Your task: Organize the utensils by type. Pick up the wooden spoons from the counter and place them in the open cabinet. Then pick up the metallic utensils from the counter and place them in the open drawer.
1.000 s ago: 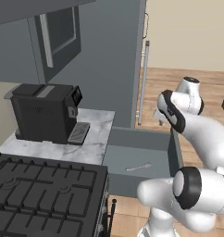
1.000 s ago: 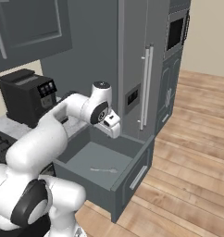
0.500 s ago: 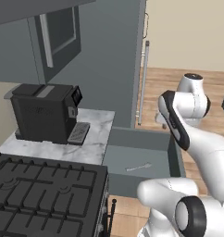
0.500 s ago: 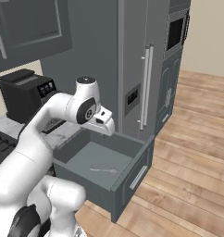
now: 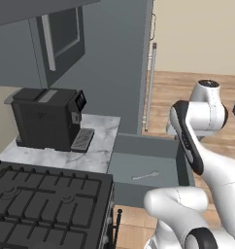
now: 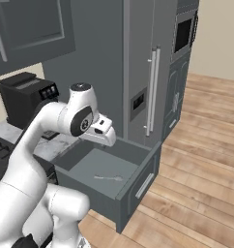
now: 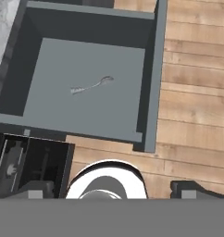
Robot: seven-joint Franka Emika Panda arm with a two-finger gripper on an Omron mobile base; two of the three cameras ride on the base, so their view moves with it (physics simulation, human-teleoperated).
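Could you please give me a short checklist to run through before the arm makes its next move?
1. Drawer open: ok.
2. Metal spoon lying flat on the drawer floor: ok.
3. Gripper open and holding nothing: ok.
4. Gripper above the drawer, apart from its walls: ok.
5. Utensils left on the marble counter: none on the part in view; the rest, cannot tell.
6. Wooden spoons in the cabinet: cannot tell.

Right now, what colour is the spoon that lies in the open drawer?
Silver-grey. The spoon lies on the drawer floor; the hand view shows it best.
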